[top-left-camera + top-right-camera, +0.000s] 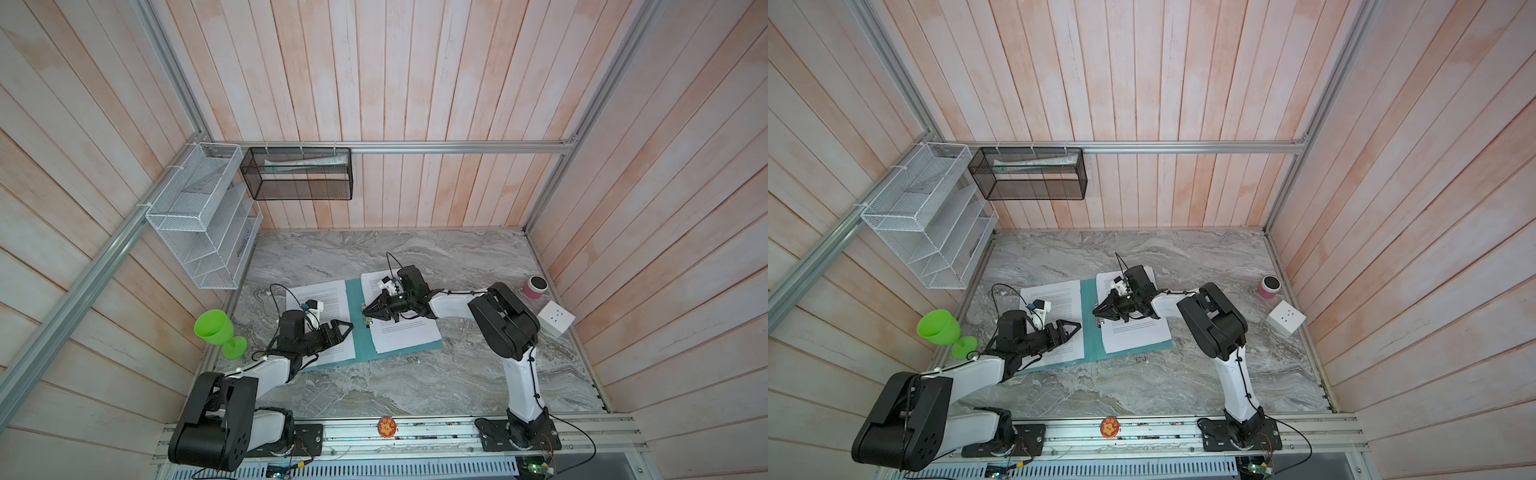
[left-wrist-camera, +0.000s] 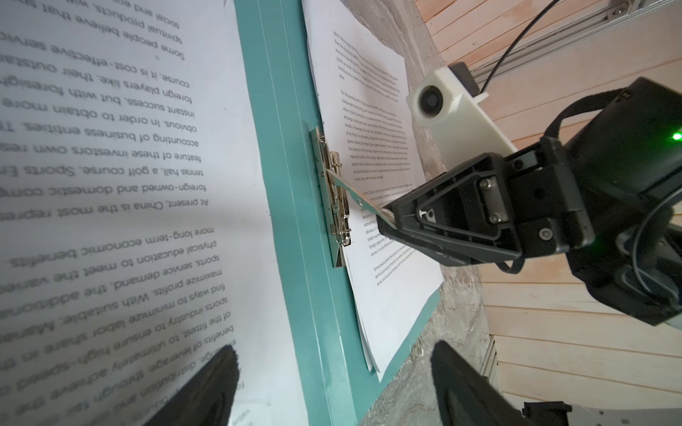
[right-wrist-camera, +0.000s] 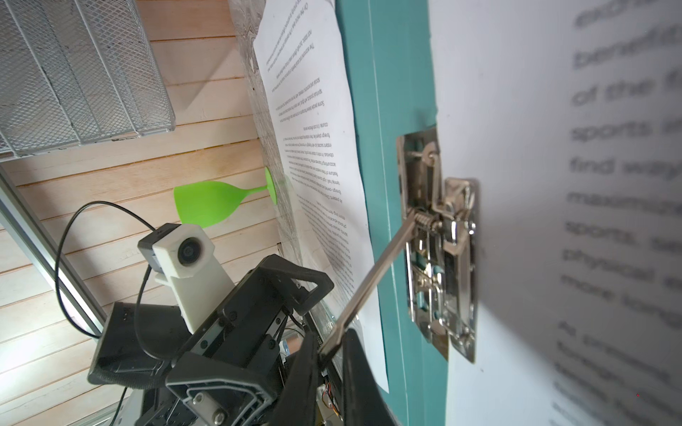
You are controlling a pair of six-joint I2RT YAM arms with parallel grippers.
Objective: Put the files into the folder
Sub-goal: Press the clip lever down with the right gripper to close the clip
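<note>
Readable only from the wrist views: black print on the files [image 2: 110,166]. From the left wrist, left gripper [image 2: 334,348] over the left sheet, jaws wide apart, holding nothing. Next to the right, folder [image 2: 288,184] lying open and flat, one sheet on its left cover, a small stack on the right one. Silver clip [image 2: 332,228] beside the spine, over the inner edge of that stack, with lever [image 2: 356,197] lifted off it. Right gripper [image 2: 385,221] with jaws pinched tight on the lever tip; same grip close up from the right wrist. In both top views too small to tell.

Below everything, grey marble counter [image 1: 415,382]; around it, walls [image 1: 415,83] of pale pinkish planks and aluminium rails [image 1: 415,146].

On the left wall, white wire rack [image 1: 199,216]; below it, green goblet [image 1: 216,332] upright at the counter edge. On the back wall, black basket [image 1: 299,174] with pale papers inside. At the front, orange badge [image 1: 387,428]. Far right, pink cup [image 1: 535,286] and white socket cube [image 1: 555,318], near each other, well apart from the folder. In both top views, left arm [image 1: 270,370] covering the near corner of the left sheet, right gripper hiding the clip and the stack's middle.
</note>
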